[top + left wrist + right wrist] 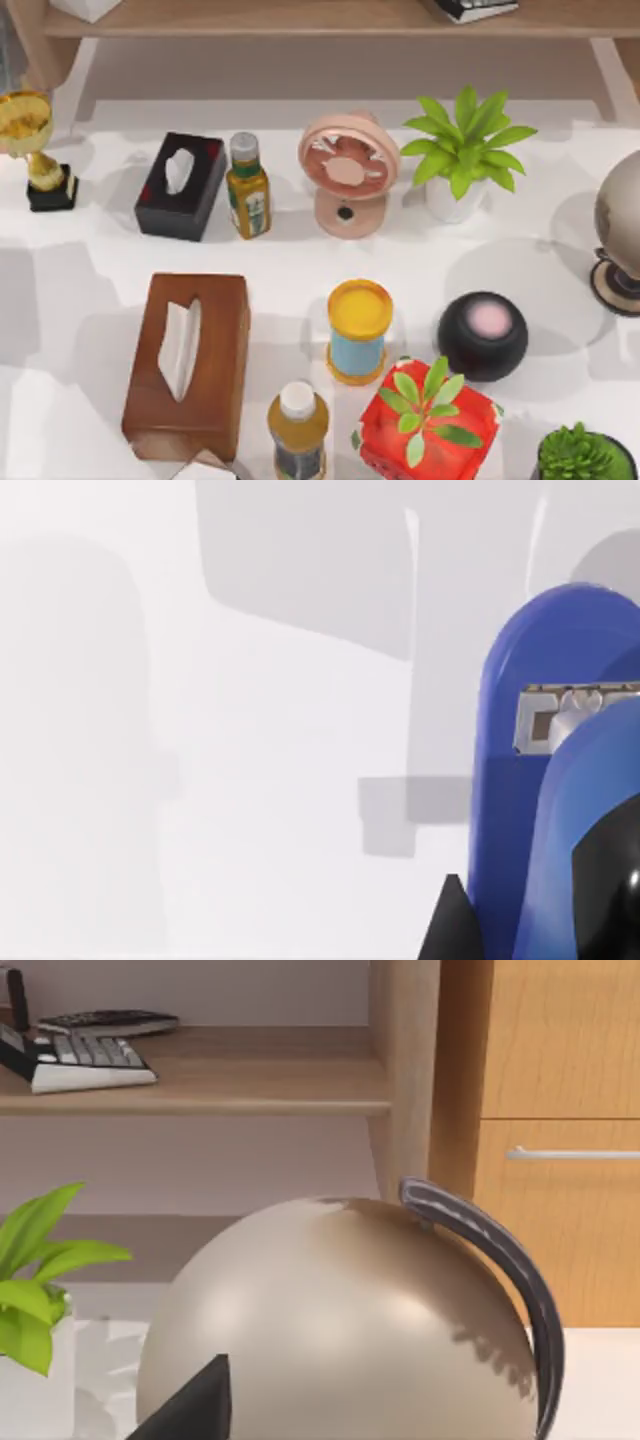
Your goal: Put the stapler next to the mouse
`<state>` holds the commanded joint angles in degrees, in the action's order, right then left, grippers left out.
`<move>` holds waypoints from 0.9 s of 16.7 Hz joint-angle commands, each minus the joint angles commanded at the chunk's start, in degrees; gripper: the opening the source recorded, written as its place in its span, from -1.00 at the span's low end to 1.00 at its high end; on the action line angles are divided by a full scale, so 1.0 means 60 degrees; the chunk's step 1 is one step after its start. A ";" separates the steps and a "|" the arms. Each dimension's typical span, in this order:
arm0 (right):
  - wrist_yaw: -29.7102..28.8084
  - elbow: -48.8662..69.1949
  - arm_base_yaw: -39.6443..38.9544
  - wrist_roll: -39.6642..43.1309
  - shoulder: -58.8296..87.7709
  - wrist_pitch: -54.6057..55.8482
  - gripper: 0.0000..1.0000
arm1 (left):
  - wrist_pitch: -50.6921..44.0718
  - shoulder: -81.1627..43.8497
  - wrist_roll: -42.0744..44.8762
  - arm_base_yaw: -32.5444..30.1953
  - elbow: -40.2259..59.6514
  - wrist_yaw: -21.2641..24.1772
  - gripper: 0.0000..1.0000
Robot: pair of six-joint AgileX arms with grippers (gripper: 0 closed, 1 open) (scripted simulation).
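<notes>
Clearly, the blue stapler is seen close under the left wrist camera on bare white table, cut off at the edge. Whether the left claw is apart or together cannot be told. No mouse can be made out, so a misplaced drop among crowded clutter is risked.

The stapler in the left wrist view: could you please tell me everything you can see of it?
The stapler is glossy blue and looks like plastic, with a rounded nose. Between its upper and lower halves sits a silvery metal part. It stands close before the camera and is cut off by the picture's edge, so its full length stays hidden. Behind it lies the white table, marked with grey shadows. A dark pointed shape, probably part of the left gripper, overlaps its lower portion; whether they touch I cannot tell.
</notes>
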<state>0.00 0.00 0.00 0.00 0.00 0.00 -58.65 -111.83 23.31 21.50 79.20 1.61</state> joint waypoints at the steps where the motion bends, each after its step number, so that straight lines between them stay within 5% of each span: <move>1: 0.0000 0.0000 0.0000 0.0000 0.0000 0.0000 1.00 | -0.0084 0.0067 0.0053 -0.0025 -0.0044 0.0051 -1.00; 15: 0.0000 0.0000 0.0000 0.0000 0.0000 0.0000 1.00 | -0.0180 0.0605 0.0353 -0.0470 0.0074 0.0274 -1.00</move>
<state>0.00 0.00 0.00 0.00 0.00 0.00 -59.73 -108.20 25.43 18.68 79.64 3.26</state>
